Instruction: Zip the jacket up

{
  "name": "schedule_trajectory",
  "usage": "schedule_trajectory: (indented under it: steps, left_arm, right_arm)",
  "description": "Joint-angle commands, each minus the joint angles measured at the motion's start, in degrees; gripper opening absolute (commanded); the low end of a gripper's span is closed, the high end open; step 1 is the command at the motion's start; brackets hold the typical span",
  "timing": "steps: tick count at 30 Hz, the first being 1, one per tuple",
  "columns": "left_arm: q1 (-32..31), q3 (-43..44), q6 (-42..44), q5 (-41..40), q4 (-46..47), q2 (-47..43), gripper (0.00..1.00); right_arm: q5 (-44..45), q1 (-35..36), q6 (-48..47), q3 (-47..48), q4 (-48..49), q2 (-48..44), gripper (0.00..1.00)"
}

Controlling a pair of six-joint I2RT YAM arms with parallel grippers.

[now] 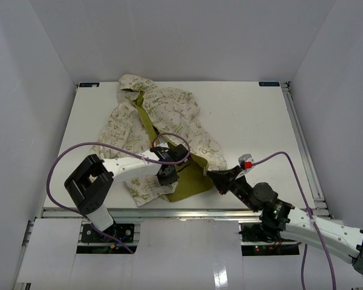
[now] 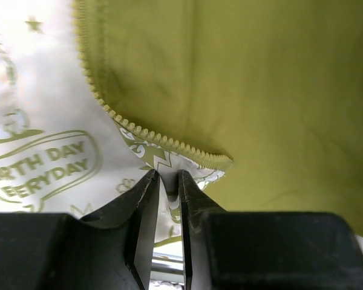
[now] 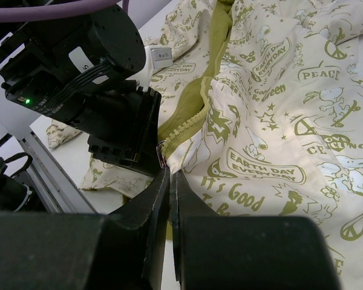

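The jacket (image 1: pixel 169 118) lies open on the white table, cream with olive print. Its olive lining (image 1: pixel 190 184) is turned out at the near hem. My left gripper (image 1: pixel 167 176) is closing on cream fabric just below the lower end of the zipper teeth (image 2: pixel 145 136), and the lining (image 2: pixel 266 90) fills that view. My right gripper (image 1: pixel 211 175) is shut on the other front panel's hem corner (image 3: pixel 187 151), where a metal zipper piece (image 3: pixel 162 154) sits at the tooth row's end. The left gripper's black body (image 3: pixel 103 90) is close beside it.
The white table (image 1: pixel 254 121) is walled on three sides. A metal rail (image 1: pixel 181 211) runs along its near edge. Purple cables (image 1: pixel 72 154) loop over both arms. One sleeve (image 1: pixel 112 136) lies behind the left arm.
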Motion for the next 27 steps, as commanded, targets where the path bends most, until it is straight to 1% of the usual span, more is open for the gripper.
schedule_trajectory:
  steps: [1,4,9,13,20,23,27]
  left_arm:
    - [-0.14,-0.41,-3.14,-4.97,-4.31,-2.84,0.30]
    - [-0.05,-1.08,-3.06,-5.90,-4.40,-4.39,0.31]
    - [-0.05,-1.36,-2.35,-5.60,-3.43,-5.74,0.41]
    - [-0.14,-1.68,-3.75,-3.88,-2.12,-5.91,0.45]
    - [-0.26,-1.87,-12.29,-3.59,-2.82,-8.50,0.45]
    - [-0.66,-1.36,-15.05,-3.71,-4.11,-8.28,0.44]
    - [-1.98,1.32,-15.02,-4.76,-5.26,-6.35,0.44]
  right_arm:
    - [1.52,-0.19,0.08,-0.39,1.44,-0.96,0.08]
    - [1.45,-0.21,0.15,-0.55,1.35,-1.11,0.08]
    - [1.62,-0.12,0.15,-0.63,1.35,-1.29,0.08]
    - [1.71,-0.12,0.15,-0.72,1.35,-1.38,0.08]
    - [1.83,-0.21,0.15,-0.92,1.26,-1.94,0.08]
    - [1.97,-0.12,0.06,-0.98,1.09,-1.99,0.08]
    - [2.06,-0.21,-0.03,-0.98,1.08,-2.09,0.08]
